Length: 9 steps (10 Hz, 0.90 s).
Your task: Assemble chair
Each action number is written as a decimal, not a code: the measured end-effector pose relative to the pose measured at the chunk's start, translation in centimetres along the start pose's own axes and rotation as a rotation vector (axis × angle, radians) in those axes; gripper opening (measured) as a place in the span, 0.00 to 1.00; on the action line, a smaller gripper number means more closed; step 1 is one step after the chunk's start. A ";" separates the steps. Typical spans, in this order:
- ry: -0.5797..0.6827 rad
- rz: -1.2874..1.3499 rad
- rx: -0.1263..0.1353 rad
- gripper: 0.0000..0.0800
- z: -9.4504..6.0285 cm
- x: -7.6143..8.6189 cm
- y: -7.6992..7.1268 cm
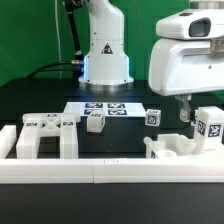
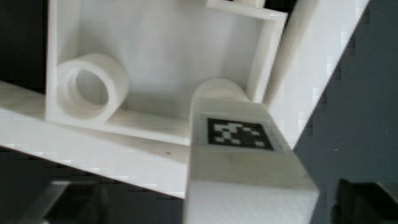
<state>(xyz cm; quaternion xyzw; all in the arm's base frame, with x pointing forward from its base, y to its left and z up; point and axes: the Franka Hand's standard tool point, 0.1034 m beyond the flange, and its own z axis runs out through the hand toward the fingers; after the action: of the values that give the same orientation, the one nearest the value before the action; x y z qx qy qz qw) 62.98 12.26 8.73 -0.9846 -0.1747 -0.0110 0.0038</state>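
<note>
The fingers (image 1: 186, 119) hung just above a white chair frame (image 1: 172, 148) on the bench (image 1: 120, 136), at the exterior view's right. They were open and gripped nothing.

Exterior view: low, facing arm base (image 1: 105, 62) across table (image 1: 40, 100). Wrist view: close on shared chair part (image 2: 240, 172).

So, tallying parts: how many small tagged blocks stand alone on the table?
2: one block by the marker board, another block toward the exterior view's right; more may be hidden.
</note>
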 end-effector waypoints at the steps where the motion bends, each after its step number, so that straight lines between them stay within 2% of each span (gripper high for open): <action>1: 0.003 0.000 -0.001 0.65 0.1 0.0 0.0; 2: 0.004 0.000 -0.001 0.47 0.1 0.0 0.0; 3: 0.004 0.000 -0.001 0.36 0.0 0.0 0.0; 6: 0.005 0.055 0.000 0.36 0.0 0.0 0.0; 9: 0.015 0.359 0.001 0.36 0.1 0.0 -0.6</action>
<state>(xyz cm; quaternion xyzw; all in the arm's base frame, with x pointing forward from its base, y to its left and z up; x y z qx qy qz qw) 62.83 12.80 8.68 -0.9998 0.0041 -0.0176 0.0075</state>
